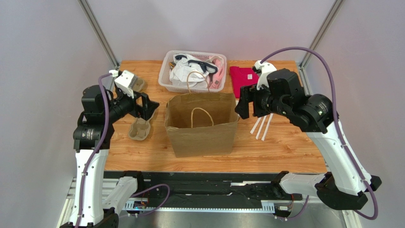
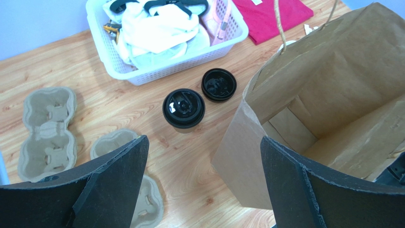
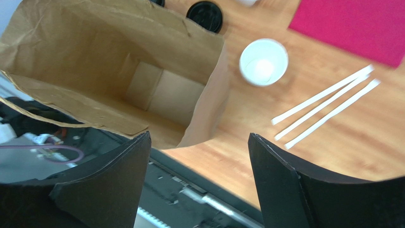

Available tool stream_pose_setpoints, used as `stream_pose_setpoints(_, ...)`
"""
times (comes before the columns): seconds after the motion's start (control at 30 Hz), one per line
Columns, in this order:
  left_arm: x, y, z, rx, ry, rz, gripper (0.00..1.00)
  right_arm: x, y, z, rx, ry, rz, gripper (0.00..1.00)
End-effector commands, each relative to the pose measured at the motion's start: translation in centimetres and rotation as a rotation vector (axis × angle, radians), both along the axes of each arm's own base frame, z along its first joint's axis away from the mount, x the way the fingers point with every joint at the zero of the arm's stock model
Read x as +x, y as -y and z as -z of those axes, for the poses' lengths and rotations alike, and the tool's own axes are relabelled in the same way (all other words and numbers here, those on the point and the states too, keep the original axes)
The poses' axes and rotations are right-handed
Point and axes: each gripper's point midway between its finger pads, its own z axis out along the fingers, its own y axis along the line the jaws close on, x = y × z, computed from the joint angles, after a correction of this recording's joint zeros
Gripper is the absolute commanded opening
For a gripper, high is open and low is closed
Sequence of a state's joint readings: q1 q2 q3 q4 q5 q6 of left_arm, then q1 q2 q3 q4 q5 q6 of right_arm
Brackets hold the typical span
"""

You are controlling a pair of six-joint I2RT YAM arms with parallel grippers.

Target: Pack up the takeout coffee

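The takeout coffee (image 2: 184, 108), a small brown cup under a black lid, stands on the wood between the white basket (image 2: 166, 52) and the open brown paper bag (image 2: 323, 109). A loose black lid (image 2: 218, 84) lies beside it. A second cup (image 3: 263, 61), uncovered and white inside, stands right of the bag. My left gripper (image 2: 203, 142) is open and empty, above the table left of the bag (image 1: 199, 123). My right gripper (image 3: 199, 137) is open and empty, above the bag's right edge. The cups are hidden in the top view.
Two grey-brown pulp cup trays (image 1: 139, 129) (image 1: 138, 85) lie at the left. The white basket (image 1: 167, 76) of clothes stands behind the bag. A red cloth (image 1: 242, 78) lies at the back right. Three white straws (image 1: 261, 126) lie right of the bag.
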State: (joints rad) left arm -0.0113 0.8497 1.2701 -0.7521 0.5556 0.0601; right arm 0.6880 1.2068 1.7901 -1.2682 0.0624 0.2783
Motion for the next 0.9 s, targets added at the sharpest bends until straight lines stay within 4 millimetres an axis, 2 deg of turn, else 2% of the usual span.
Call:
stream_pose_setpoints(0.0, 0.1, -0.6, -1.0, -0.011, 0.055, -0.044, 0.96, 0.8, -1.6, 1.3, 0.096, -0.111, 0.08, 0.78)
stream_pose_setpoints(0.13, -0.1, -0.9, -0.7, -0.002, 0.055, -0.064, 0.96, 1.4, -2.5, 2.1, 0.114, -0.137, 0.094, 0.75)
stream_pose_setpoints(0.3, 0.0, -2.2, 0.0, 0.009, 0.027, -0.147, 0.96, 1.8, -1.8, 5.3, 0.048, -0.198, 0.156, 0.66)
stream_pose_setpoints(0.37, 0.1, -2.5, 1.2, -0.022, -0.059, -0.197, 0.96, 1.6, -1.7, 6.4, 0.042, -0.232, 0.161, 0.64)
stream_pose_setpoints(0.4, 0.1, -2.4, 1.5, -0.034, -0.087, -0.202, 0.96, 1.6, -1.9, 6.6, 0.047, -0.244, 0.156, 0.57)
stream_pose_setpoints(0.47, -0.2, -2.1, 2.3, -0.067, -0.148, -0.203, 0.97, 2.0, -1.8, 6.6, 0.054, -0.246, 0.167, 0.49)
stream_pose_setpoints(0.57, -0.4, -2.3, 3.2, -0.057, -0.166, -0.215, 0.98, 2.9, -1.6, 6.0, 0.053, -0.227, 0.175, 0.28)
stream_pose_setpoints(0.63, -0.5, -2.7, 4.1, -0.016, -0.191, -0.221, 0.99, 3.3, -1.4, 5.0, 0.046, -0.186, 0.148, 0.19)
stream_pose_setpoints(0.67, -0.4, -3.3, 4.4, 0.019, -0.196, -0.234, 0.99, 3.4, -1.3, 4.6, 0.04, -0.167, 0.137, 0.08)
stream_pose_setpoints(0.7, -0.3, -3.6, 4.2, 0.076, -0.178, -0.216, 0.99, 3.5, -1.0, 3.5, 0.043, -0.131, 0.131, 0.02)
stream_pose_setpoints(0.73, -0.4, -3.8, 5.5, 0.123, -0.23, -0.194, 0.99, 3.4, -0.7, 3.1, 0.015, -0.097, 0.093, 0.0)
stream_pose_setpoints(0.8, -0.3, -4.0, 5.6, 0.206, -0.24, -0.139, 0.99, 3.1, -0.5, 2.4, -0.003, -0.06, 0.045, 0.0)
stream_pose_setpoints(0.83, -0.1, -4.8, 6.7, 0.23, -0.306, -0.147, 0.99, 2.9, -0.2, 2.1, -0.021, -0.04, 0.025, 0.0)
stream_pose_setpoints(0.87, -0.3, -4.3, 6.8, 0.23, -0.321, -0.098, 0.99, 2.8, 0.2, 2.1, -0.072, -0.004, -0.024, 0.0)
